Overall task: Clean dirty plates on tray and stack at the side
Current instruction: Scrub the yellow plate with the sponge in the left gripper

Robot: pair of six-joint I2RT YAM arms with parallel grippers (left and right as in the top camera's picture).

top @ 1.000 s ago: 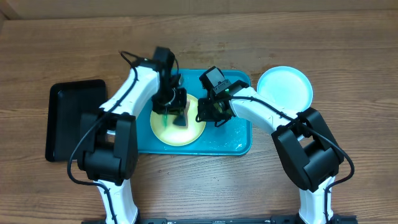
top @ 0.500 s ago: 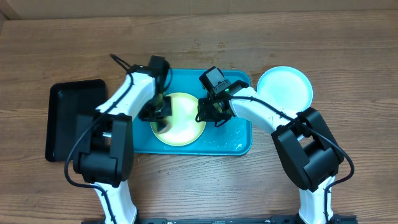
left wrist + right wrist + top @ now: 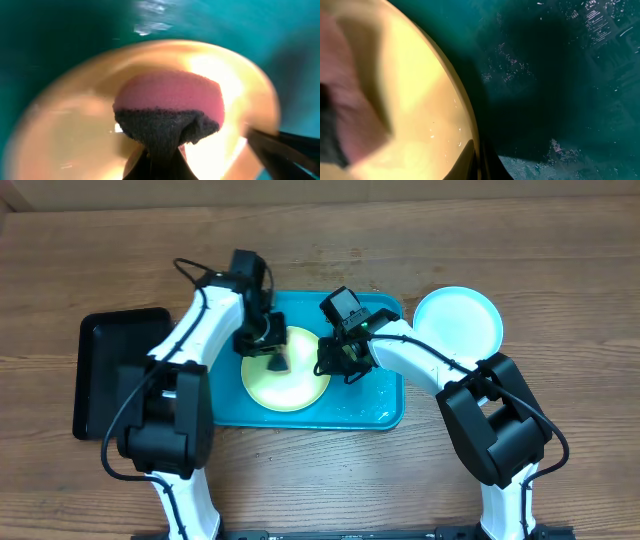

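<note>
A yellow-green plate [image 3: 290, 380] lies on the turquoise tray [image 3: 385, 395]. My left gripper [image 3: 275, 360] is shut on a pink and dark grey sponge [image 3: 170, 107] and presses it on the plate [image 3: 65, 135]. My right gripper [image 3: 325, 365] is shut on the plate's right rim [image 3: 470, 145]. The tray also fills the right wrist view [image 3: 560, 85]. A light blue plate [image 3: 458, 322] lies on the table to the right of the tray.
A black tray [image 3: 100, 375] lies on the table left of the turquoise tray. The table [image 3: 560, 280] is brown wood.
My left gripper has swept the sponge across the plate, first to the left edge, then back toward the top middle. The right gripper has held still on the rim.
</note>
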